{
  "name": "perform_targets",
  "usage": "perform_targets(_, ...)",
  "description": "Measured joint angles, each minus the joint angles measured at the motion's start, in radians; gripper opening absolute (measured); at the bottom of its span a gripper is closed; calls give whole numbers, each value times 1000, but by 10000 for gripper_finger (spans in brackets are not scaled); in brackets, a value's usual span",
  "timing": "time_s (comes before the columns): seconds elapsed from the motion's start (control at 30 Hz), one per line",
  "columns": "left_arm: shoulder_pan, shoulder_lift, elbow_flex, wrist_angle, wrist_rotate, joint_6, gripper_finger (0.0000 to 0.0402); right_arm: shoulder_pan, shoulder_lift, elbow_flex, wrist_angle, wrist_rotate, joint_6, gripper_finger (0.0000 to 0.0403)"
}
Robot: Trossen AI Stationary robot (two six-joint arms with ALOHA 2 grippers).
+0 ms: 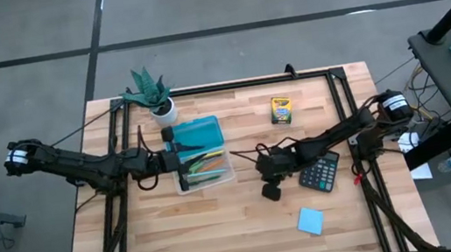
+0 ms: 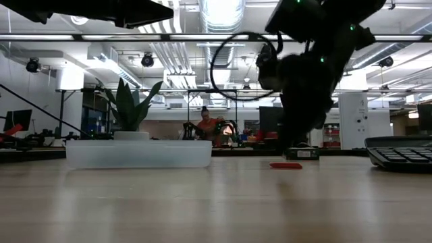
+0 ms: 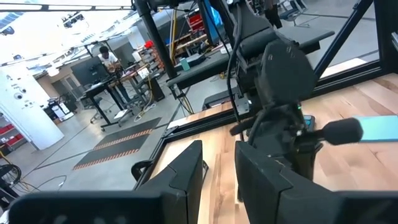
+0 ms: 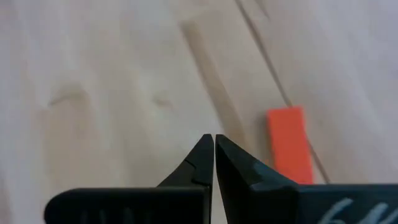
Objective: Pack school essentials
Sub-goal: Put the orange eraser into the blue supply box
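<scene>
Right end effector (image 4: 214, 146) pointing down at the bare wood near mid-tabletop (image 1: 223, 232), fingertips pressed together with nothing between them. Small red piece (image 4: 290, 144) lying flat on the wood just beside those closed tips, apart from them; seen again as a thin red strip (image 2: 286, 165) in the low view, under the dark arm. Calculator (image 1: 320, 171) close to the right end effector (image 1: 272, 192), blue sticky pad (image 1: 310, 221) nearer the front edge, yellow-green crayon box (image 1: 282, 109) toward the back.

Left end effector (image 1: 179, 160) held over the clear tray (image 1: 215, 179), beside the teal lid (image 1: 198, 133); two dark fingers (image 3: 186, 174) standing parted with a gap between, holding nothing. Coloured pencils and pens (image 1: 203, 166) lying inside the tray. Potted plant (image 1: 150, 91) at the back, just behind the tray.
</scene>
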Motion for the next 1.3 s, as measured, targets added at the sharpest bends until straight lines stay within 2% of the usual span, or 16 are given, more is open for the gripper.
perform_targets(0.17, 0, 0, 0, 11, 0, 0, 77, 11, -9, 15, -8, 5, -18, 8)
perform_targets(0.33, 0, 0, 0, 11, 0, 0, 77, 9, -16, 13, -70, 106, -66, 9)
perform_targets(0.43, 0, 0, 0, 11, 0, -1, 77, 9, -16, 11, -65, 123, -140, 16)
perform_targets(0.57, 0, 0, 0, 11, 0, -1, 77, 12, -17, -24, 57, 135, -362, 44)
perform_targets(0.67, 0, 0, -1, 11, 0, -1, 77, 11, -33, -91, 201, 129, -456, 66)
perform_targets(1.07, 0, 1, -2, 11, 0, -1, 77, -28, -78, -339, 502, 139, -385, 151)
perform_targets(1.3, 0, 1, -2, 12, 0, -1, 77, -35, -77, -364, 496, 188, -337, 179)
